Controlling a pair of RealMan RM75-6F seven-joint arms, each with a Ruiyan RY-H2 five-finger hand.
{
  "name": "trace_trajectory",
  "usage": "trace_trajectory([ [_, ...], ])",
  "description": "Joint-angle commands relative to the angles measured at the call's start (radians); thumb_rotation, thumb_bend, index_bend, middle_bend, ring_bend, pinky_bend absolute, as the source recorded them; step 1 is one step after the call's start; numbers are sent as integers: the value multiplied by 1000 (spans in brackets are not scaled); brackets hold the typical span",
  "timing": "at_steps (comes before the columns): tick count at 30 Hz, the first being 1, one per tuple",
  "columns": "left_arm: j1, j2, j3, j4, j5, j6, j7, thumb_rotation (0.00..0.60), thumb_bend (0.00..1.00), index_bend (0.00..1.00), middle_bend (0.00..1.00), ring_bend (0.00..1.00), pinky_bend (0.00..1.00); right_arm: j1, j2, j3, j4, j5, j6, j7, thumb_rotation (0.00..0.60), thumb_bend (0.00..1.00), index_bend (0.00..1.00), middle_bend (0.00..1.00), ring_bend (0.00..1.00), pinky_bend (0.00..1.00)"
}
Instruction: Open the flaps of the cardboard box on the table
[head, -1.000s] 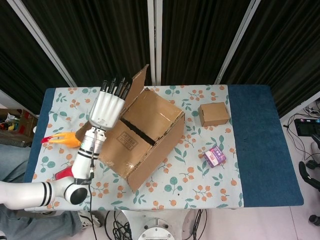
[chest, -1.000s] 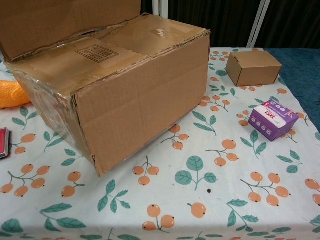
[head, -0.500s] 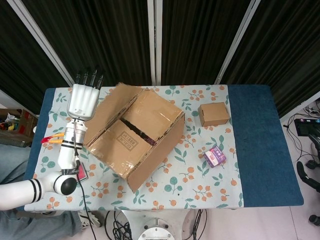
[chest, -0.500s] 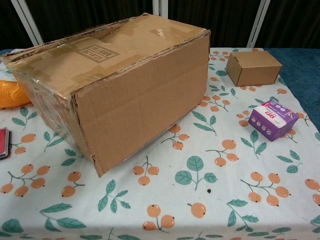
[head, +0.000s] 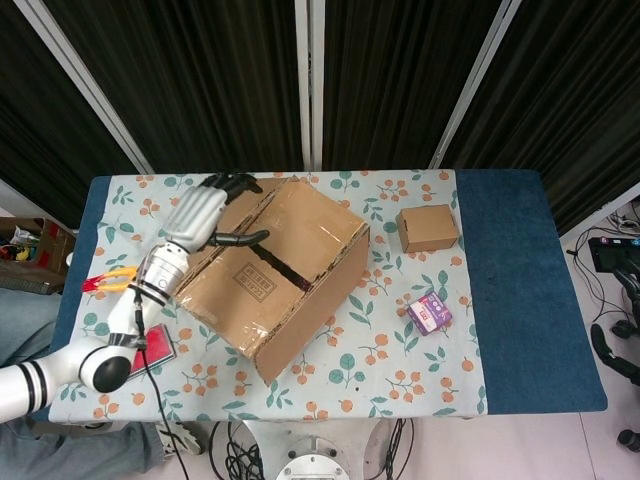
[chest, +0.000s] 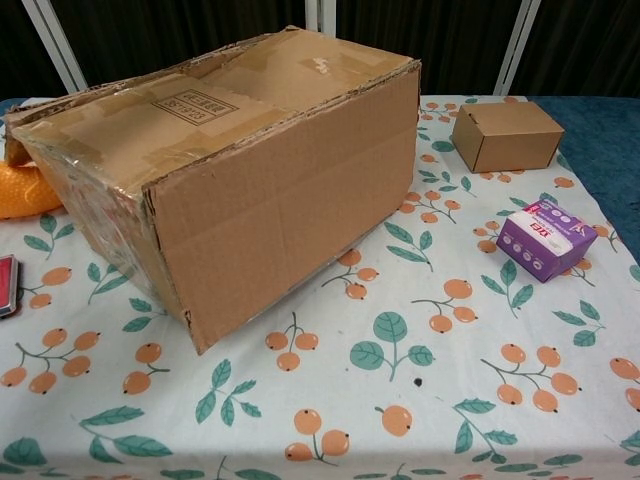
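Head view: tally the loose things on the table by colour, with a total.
Brown cardboard: 2, the large cardboard box and small cardboard box
Purple: 1, a purple packet
Orange: 1, an orange toy
Red: 1, a red item
Total: 5

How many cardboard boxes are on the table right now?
2. The large cardboard box sits left of centre, with the left hand at its far-left flap. The small cardboard box sits closed toward the far right. More could be hidden behind the large one.
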Motion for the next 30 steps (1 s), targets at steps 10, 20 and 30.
trace_trajectory([
  [10,-33,-15,108,-13,166,-129,51,0,0,303,210,66,148,-5,-2,3,21,18,2,24,600,353,0,0,0,0],
  [20,-48,-45,147,12,163,-132,104,0,0,330,228,66,148,4,-14,4,36,23,-14,29,600,354,0,0,0,0],
  [30,-69,-41,181,11,155,-149,179,0,0,450,329,67,147,3,-16,4,42,25,-13,35,600,353,0,0,0,0],
])
